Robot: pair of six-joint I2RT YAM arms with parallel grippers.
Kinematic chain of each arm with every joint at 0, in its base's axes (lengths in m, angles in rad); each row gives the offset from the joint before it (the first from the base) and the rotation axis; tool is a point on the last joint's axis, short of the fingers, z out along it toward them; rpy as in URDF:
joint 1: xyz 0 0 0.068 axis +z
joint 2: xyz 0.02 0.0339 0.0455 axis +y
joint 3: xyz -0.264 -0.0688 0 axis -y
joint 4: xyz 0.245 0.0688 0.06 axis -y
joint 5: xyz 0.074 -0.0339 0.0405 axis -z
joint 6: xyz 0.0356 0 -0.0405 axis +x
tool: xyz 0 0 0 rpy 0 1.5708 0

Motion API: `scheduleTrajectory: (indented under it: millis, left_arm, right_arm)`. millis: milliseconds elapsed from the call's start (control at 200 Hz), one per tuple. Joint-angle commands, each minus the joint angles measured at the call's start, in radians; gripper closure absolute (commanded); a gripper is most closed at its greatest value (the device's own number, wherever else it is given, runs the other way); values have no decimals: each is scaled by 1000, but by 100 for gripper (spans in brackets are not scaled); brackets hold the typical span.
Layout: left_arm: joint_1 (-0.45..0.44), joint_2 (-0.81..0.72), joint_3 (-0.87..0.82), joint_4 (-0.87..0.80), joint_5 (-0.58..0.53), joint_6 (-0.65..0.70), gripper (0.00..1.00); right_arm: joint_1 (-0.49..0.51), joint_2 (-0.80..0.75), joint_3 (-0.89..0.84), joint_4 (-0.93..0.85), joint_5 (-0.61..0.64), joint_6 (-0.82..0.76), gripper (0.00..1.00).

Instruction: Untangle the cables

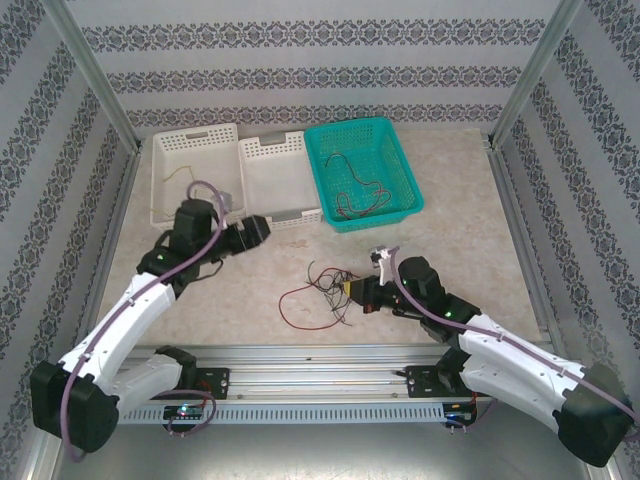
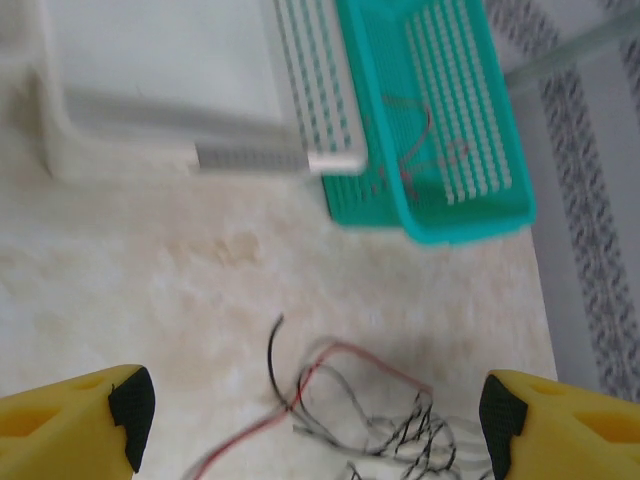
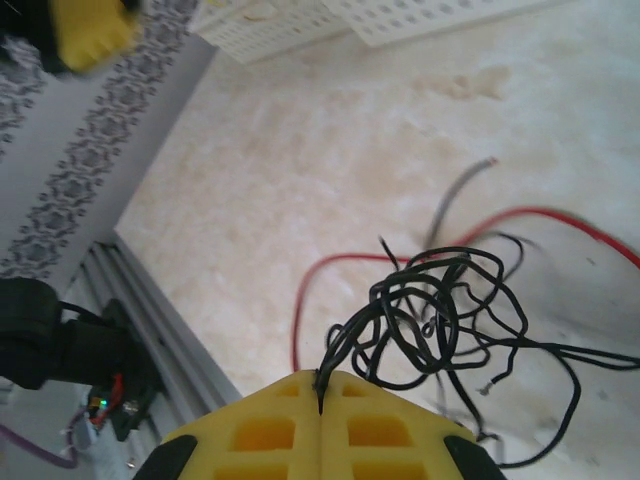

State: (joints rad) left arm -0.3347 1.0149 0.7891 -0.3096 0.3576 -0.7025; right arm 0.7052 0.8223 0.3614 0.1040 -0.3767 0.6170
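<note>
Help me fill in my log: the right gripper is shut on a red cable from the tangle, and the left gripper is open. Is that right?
Not quite: the right gripper is shut on a black cable, not a red one, as the right wrist view shows. The left gripper is open, as you said.

Robot lab enclosure, aluminium frame (image 1: 100,85), wallpapered walls (image 1: 320,50), marbled tabletop (image 1: 460,230)

Tangled cables (image 1: 318,290) at right pincer (image 1: 352,292)
</note>
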Motion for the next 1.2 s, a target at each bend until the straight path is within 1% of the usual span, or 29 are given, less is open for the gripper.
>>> scheduleTrajectory:
  millis: [0, 90, 195, 315, 440, 615, 709, 864, 939, 1199]
  left_arm:
    - [-108, -40, -84, 114, -3, -67, 15]
    - [-189, -42, -148, 218, 17, -109, 15]
    - [-269, -31, -213, 339, 26, -160, 15]
    - [-337, -27, -283, 494, 28, -221, 15]
    - [-404, -14, -325, 625, 21, -262, 16]
    - [-494, 6, -326, 691, -14, -259, 19]
    - [-515, 5, -335, 713, -29, -261, 22]
    - [-518, -10, -375, 757, -36, -279, 32]
    - [-518, -19, -390, 763, -34, -281, 35]
    - [-520, -28, -425, 727, -46, -270, 36]
  right_arm:
    - [10, 40, 43, 99, -81, -31, 100]
    - [10, 77, 59, 147, -127, -23, 100]
    - [10, 100, 66, 192, -151, -14, 100]
    - [10, 105, 70, 233, -169, -5, 100]
    - [11, 110, 82, 227, -168, -12, 100]
    - [11, 135, 85, 236, -168, -11, 100]
    - [11, 145, 84, 249, -167, -5, 100]
    - [12, 149, 84, 252, -159, -3, 100]
    - [12, 147, 83, 252, -155, -3, 100]
    - [12, 140, 83, 255, -157, 7, 100]
